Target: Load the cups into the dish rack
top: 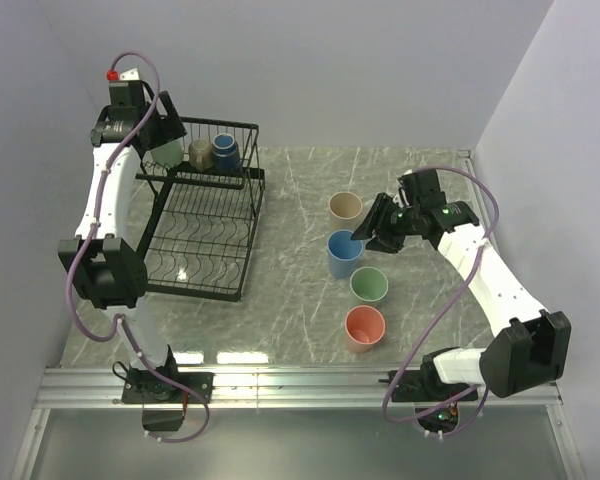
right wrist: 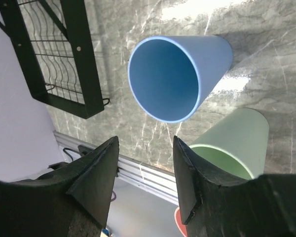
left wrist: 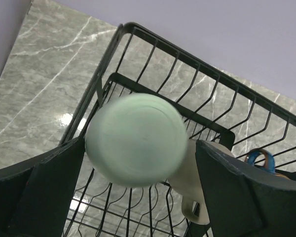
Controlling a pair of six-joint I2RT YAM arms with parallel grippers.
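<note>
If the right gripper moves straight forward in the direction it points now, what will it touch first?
Most likely the light blue cup, which stands directly ahead of the right gripper; how far away is unclear.

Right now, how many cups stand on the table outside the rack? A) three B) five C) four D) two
C: the top view shows a beige cup, a light blue cup, a green cup and a salmon cup upright on the table, to the right of the dish rack.
</note>
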